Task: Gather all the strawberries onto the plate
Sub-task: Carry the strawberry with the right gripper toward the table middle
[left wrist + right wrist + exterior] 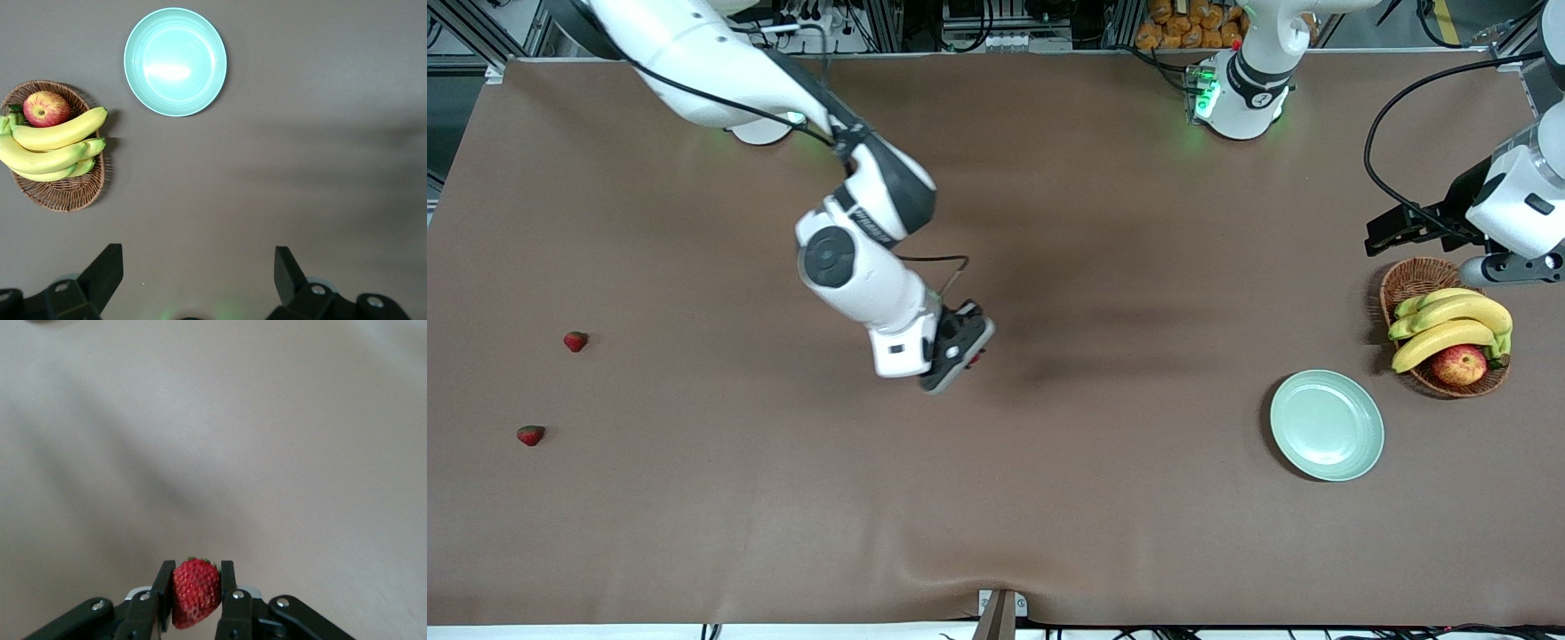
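My right gripper (971, 349) hangs over the middle of the table, shut on a dark-red strawberry (195, 590) with a green top. Only a red speck of that berry (975, 358) shows in the front view. Two more strawberries (575, 340) (530, 435) lie on the table at the right arm's end. The mint-green plate (1327, 425) sits bare toward the left arm's end and also shows in the left wrist view (175, 61). My left gripper (199, 277) is open and empty, up in the air beside the basket, and the left arm waits.
A brown wicker basket (1409, 277) with bananas (1449, 322) and a red-yellow apple (1458, 364) stands beside the plate at the left arm's end. The brown cloth (996, 498) covers the whole table.
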`<action>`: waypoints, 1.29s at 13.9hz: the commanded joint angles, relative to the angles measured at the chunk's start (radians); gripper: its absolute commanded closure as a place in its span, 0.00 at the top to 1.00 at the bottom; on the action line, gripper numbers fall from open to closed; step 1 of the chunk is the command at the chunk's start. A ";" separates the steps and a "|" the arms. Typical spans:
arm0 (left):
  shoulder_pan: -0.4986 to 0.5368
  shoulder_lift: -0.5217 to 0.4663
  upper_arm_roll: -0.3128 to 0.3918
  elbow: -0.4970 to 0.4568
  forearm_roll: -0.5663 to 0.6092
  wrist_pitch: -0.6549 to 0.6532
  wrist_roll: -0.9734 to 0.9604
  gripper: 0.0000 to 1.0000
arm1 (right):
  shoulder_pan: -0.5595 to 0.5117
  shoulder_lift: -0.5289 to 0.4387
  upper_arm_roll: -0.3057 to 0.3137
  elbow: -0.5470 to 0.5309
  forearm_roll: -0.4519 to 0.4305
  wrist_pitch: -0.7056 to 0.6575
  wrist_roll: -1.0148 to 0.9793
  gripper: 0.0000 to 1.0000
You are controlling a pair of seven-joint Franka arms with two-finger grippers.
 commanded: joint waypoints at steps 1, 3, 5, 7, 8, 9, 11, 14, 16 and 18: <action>0.004 0.013 0.001 0.015 -0.026 0.000 0.018 1.00 | 0.111 0.037 -0.090 0.008 -0.006 0.073 0.020 0.00; 0.006 0.017 0.001 0.015 -0.026 0.000 0.018 1.00 | 0.199 0.076 -0.139 0.013 -0.005 0.143 0.098 0.00; 0.009 0.021 0.003 0.013 -0.026 0.000 0.018 1.00 | 0.275 0.129 -0.179 0.016 -0.006 0.238 0.161 0.00; 0.011 0.030 0.003 0.015 -0.026 0.000 0.018 1.00 | 0.353 0.171 -0.236 0.028 -0.006 0.299 0.228 0.00; 0.011 0.032 0.001 0.013 -0.026 0.000 0.018 1.00 | 0.389 0.182 -0.265 0.037 -0.006 0.299 0.254 0.00; 0.009 0.033 0.003 0.013 -0.026 0.000 0.018 1.00 | 0.421 0.195 -0.290 0.046 -0.006 0.299 0.289 0.00; 0.003 0.038 0.001 0.015 -0.026 0.000 0.017 1.00 | 0.464 0.215 -0.322 0.063 -0.006 0.300 0.343 0.00; 0.000 0.059 0.001 0.017 -0.026 0.002 0.020 1.00 | 0.472 0.217 -0.333 0.063 -0.009 0.300 0.360 1.00; -0.002 0.069 0.001 0.015 -0.043 0.008 0.018 1.00 | 0.463 0.203 -0.338 0.062 -0.008 0.299 0.359 1.00; -0.003 0.076 0.001 0.017 -0.046 0.008 0.017 1.00 | 0.451 0.167 -0.338 0.047 -0.008 0.291 0.363 1.00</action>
